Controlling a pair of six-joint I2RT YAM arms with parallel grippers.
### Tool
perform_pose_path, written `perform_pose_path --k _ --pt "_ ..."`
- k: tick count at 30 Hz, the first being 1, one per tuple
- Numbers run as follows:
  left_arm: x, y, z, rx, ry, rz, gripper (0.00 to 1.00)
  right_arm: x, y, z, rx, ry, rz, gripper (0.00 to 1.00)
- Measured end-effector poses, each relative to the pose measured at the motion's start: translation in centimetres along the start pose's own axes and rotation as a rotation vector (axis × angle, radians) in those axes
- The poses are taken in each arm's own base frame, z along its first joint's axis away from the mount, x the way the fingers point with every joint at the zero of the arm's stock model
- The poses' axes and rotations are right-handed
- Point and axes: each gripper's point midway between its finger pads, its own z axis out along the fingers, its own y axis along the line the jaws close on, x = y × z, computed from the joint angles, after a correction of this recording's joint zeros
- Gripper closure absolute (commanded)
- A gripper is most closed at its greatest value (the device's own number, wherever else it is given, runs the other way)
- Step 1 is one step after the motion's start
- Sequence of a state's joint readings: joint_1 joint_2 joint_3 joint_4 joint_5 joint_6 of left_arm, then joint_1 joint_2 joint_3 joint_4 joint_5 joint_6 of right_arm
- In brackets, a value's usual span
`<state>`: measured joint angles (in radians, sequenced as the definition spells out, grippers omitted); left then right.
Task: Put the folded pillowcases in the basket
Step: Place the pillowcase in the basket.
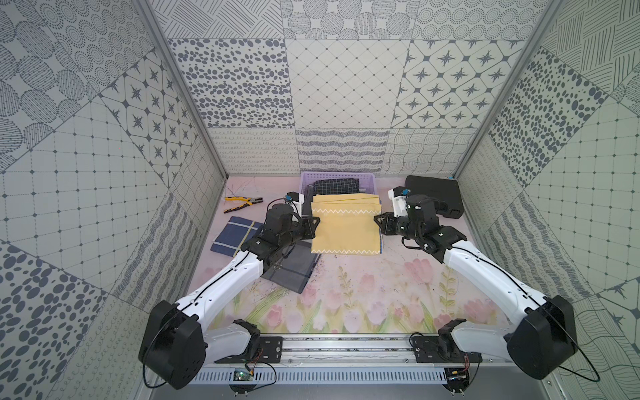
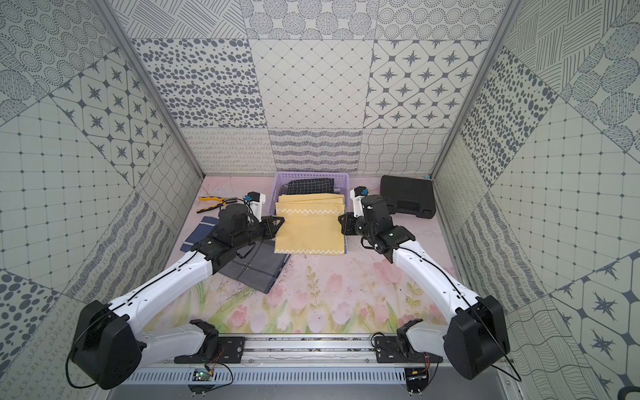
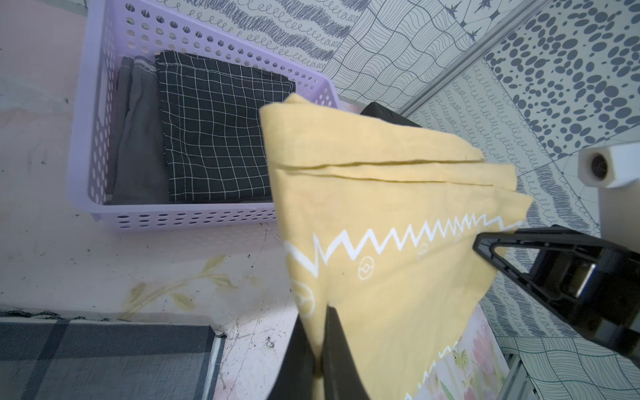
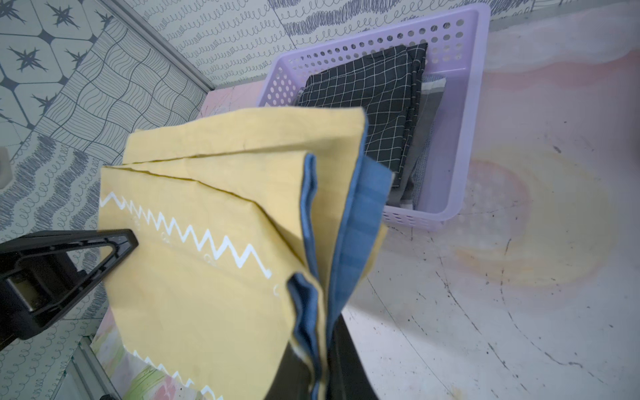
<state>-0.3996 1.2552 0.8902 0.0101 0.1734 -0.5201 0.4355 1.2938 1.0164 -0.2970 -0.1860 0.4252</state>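
grip: left gripper [image 1: 316, 219] and right gripper [image 1: 376, 219] each pinch a side edge of yellow pillowcase [image 1: 345, 229] | target: lilac basket [image 1: 372, 178] straight beyond; pillowcase's far edge about at basket's near rim

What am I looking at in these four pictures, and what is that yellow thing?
Two robot arms stand at a flowered table. Each ends in a claw that pinches. Two pictures look down from overhead. The other two come from small cameras on the arms' wrists, so they look close and tilted. The left claw and the right claw are each shut on one side of the folded yellow pillowcase, holding it up near the lilac basket. The basket already holds a dark checked cloth. Also on the table are a black case, yellow pliers, a blue cloth and a grey cloth.
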Motion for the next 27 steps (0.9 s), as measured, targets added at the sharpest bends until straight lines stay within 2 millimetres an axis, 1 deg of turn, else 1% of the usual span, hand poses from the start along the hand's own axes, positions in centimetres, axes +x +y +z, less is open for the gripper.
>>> perform_pose_path --k 5,11,20,24,27 --pt "-2.0 0.7 1.9 -0.001 -0.011 0.004 1.00 -2.0 -0.9 1.9 -0.004 -0.014 0.010 1.00" --pt "-4.3 2.2 4.8 -0.010 -0.022 -0.001 1.00 -5.0 -1.9 4.7 -0.014 -0.036 0.026 1.00" --pt "-7.4 5.9 9.7 -0.034 -0.039 -0.016 1.00 -9.2 -3.2 10.1 -0.032 -0.057 0.036 1.00" --pt "-8.7 8.0 11.6 -0.050 -0.050 -0.028 1.00 -10.7 -3.4 12.8 -0.048 -0.061 0.033 1.00" --pt "-9.5 9.2 12.8 -0.056 -0.055 -0.033 1.00 -11.2 -3.7 14.5 -0.053 -0.059 0.034 1.00"
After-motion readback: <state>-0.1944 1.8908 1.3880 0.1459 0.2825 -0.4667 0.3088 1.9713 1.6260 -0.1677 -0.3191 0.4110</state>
